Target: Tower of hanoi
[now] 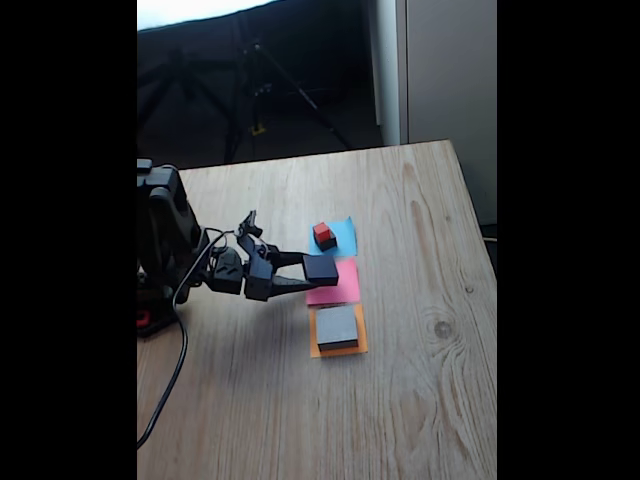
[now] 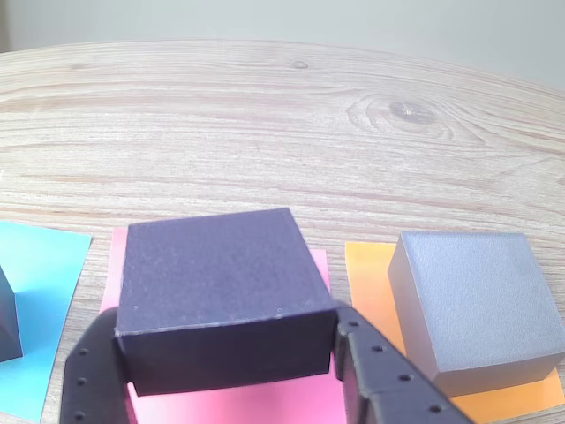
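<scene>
Your arm reaches out low from its base, nearly level. Your end effector (image 1: 318, 271) is clamped on the medium black block (image 2: 221, 296), one finger (image 2: 375, 375) on each side.

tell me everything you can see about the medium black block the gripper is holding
The medium black square block has a matte, faintly speckled top and sharp edges. The black two-finger gripper clamps its opposite sides, holding it roughly level over the pink paper square, between the blue and orange paper squares. Whether it touches the paper is unclear.

A red cube (image 1: 321, 230) tops a black cube (image 1: 326, 242) on blue paper (image 1: 345, 238); a black block (image 2: 216, 296) hangs over pink paper (image 2: 256, 406); a grey block (image 2: 477, 305) sits on orange paper (image 2: 366, 274); pale wood-grain worktop (image 2: 265, 124).
</scene>
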Action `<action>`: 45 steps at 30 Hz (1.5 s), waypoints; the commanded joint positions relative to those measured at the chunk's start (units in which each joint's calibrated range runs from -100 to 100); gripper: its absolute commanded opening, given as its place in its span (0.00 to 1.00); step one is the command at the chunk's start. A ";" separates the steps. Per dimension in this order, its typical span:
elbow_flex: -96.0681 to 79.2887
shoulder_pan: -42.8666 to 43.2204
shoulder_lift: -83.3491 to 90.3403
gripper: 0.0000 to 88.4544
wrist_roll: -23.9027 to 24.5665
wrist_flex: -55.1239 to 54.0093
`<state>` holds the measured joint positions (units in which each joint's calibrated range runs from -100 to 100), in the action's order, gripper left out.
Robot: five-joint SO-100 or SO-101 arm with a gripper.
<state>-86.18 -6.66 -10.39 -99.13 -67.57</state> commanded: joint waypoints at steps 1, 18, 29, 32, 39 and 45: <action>4.45 -0.65 -5.58 0.00 -0.87 -5.88; 11.09 -1.99 -23.30 0.00 -0.87 -19.31; 11.63 -0.65 -25.34 0.00 -0.87 -19.64; 11.63 -0.32 -25.64 0.00 -0.87 -19.64; 11.91 0.02 -26.40 0.02 -0.87 -19.80; 12.18 -0.15 -26.55 0.03 -0.87 -19.80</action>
<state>-74.27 -7.07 -37.32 -99.13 -85.83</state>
